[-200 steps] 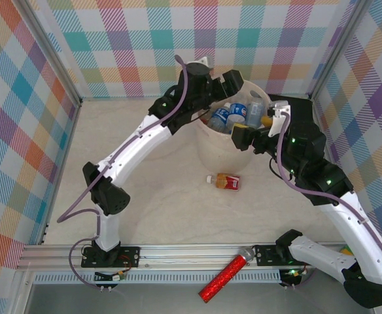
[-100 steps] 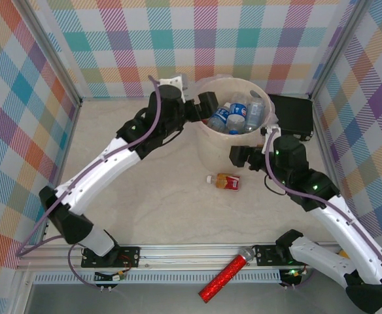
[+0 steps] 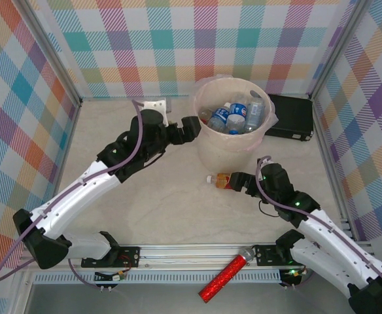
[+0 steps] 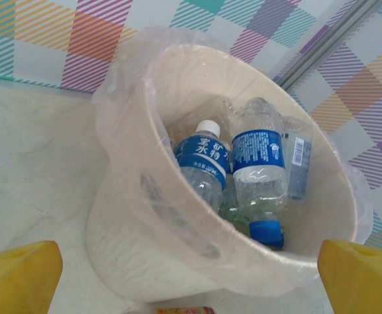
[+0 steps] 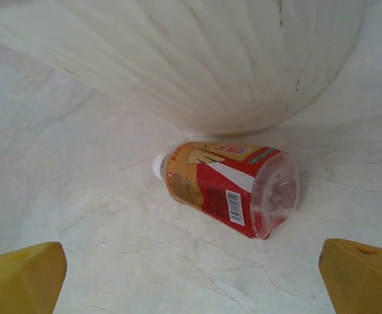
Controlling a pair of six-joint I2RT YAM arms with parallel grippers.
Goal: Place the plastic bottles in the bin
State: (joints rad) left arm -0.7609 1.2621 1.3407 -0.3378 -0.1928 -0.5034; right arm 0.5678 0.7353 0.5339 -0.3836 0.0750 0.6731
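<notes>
The bin [image 3: 212, 152] held several bottles [image 4: 256, 163] lying inside it. Just left of the bin, the left gripper [image 3: 190, 127] hung with jaws wide and empty. In front of the bin, the right gripper [image 5: 191, 278], also spread wide and empty, faced the one red-labelled bottle [image 5: 224, 190] outside, lying on its side near the bin's foot. The final pick-up looked in hand; next it would need to straddle that bottle's body and close.

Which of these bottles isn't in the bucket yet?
The red-labelled bottle, lying on the table beside the bin; the blue-labelled bottles sit inside.
</notes>
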